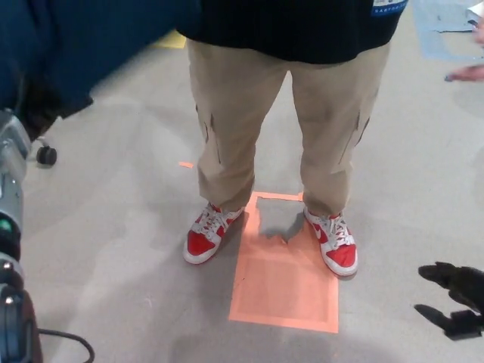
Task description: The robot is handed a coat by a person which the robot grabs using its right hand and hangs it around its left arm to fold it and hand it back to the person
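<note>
Right hand [452, 299] open, empty. Coat [91, 38] well up-left of its fingers, nearer left arm [9, 181]. Left hand hidden.

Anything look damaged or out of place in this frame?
The orange floor marking is damaged: a ragged patch near its top edge, between the person's red-and-white shoes, is missing and shows grey floor. A small orange scrap lies apart to its left.

This looks like a lab or a workshop. The floor [113, 227] is bare grey concrete with an orange patch [283, 283] marked on it. Far behind the orange patch, to the right, is a blue patch [442, 34]. Left of the orange patch are a small black wheel [47, 156] and a cable [72, 335].
</note>
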Available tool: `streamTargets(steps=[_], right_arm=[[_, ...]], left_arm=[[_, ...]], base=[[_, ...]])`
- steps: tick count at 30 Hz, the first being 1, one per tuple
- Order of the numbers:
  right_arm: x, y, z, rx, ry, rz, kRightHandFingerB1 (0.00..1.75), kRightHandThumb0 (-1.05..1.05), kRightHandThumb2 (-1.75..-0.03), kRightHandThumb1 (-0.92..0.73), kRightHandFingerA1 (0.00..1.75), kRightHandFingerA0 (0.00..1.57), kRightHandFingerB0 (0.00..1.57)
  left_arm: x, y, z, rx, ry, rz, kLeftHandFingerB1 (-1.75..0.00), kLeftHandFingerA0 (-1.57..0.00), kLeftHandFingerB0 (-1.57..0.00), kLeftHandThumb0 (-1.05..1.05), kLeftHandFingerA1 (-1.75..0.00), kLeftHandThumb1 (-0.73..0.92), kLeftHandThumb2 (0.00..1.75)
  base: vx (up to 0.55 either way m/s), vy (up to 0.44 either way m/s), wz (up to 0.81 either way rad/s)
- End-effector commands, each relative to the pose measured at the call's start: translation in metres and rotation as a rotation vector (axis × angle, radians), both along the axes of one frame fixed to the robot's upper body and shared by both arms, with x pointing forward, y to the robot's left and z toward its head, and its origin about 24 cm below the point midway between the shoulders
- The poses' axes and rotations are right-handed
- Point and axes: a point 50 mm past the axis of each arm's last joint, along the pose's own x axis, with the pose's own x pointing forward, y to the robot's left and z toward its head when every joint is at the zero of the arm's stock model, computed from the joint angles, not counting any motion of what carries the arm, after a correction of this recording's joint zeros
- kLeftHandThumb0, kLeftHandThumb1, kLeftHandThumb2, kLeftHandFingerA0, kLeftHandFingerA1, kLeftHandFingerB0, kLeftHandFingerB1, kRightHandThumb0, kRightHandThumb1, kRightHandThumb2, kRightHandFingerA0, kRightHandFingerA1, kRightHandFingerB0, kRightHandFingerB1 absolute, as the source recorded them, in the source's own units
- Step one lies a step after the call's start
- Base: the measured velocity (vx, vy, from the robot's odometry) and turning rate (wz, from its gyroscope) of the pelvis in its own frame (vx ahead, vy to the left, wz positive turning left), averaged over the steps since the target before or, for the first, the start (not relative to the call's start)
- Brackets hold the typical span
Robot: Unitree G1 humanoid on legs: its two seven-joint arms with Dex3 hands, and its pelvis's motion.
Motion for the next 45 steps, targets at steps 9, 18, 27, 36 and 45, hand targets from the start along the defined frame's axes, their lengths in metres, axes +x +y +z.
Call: streamTargets(steps=[9, 18, 27, 36, 45], right_arm=[[-0.021, -0.023, -0.018, -0.036, -0.071, -0.244, 0.35, -0.69, -0.99, -0.67, 0.39, 0.02, 0.07], [-0.036, -0.028, -0.03, -0.033, -0.052, -0.274, 0.46, -0.33, -1.11, -0.58, 0.47, 0.0, 0.0], [-0.07, -0.03, -0.056, -0.09, 0.09, -0.224, 0.46, -0.35, -1.1, -0.54, 0.46, 0.01, 0.0], [-0.092, -0.031, -0.068, -0.096, 0.134, -0.206, 0.26, -0.7, -0.68, -0.91, 0.32, 0.24, 0.14], [-0.086, -0.028, -0.067, -0.089, 0.129, -0.206, 0.37, -0.73, -0.93, -0.77, 0.41, 0.18, 0.12]], left_arm=[[-0.052, 0.029, -0.087, -0.03, 0.212, 0.022, -0.33, -0.38, -0.29, -0.54, -0.38, 0.74, 0.61], [-0.122, 0.052, -0.166, -0.067, 0.432, 0.171, -0.34, -0.29, -0.25, -0.51, -0.39, 0.79, 0.63], [-0.197, 0.074, -0.208, 0.079, 0.643, 0.186, -0.34, -0.29, -0.25, -0.53, -0.35, 0.82, 0.64], [-0.227, 0.077, -0.226, 0.311, 0.808, 0.164, -0.3, -0.2, -0.18, -0.59, -0.31, 0.92, 0.68], [-0.224, 0.083, -0.224, 0.295, 0.828, 0.207, -0.47, 0.0, 0.0, -0.33, -0.48, 0.63, 1.14]], base=[[0.0, 0.0, 0.0], [0.0, 0.0, 0.0], [0.0, 0.0, 0.0], [0.0, 0.0, 0.0], [0.0, 0.0, 0.0]])
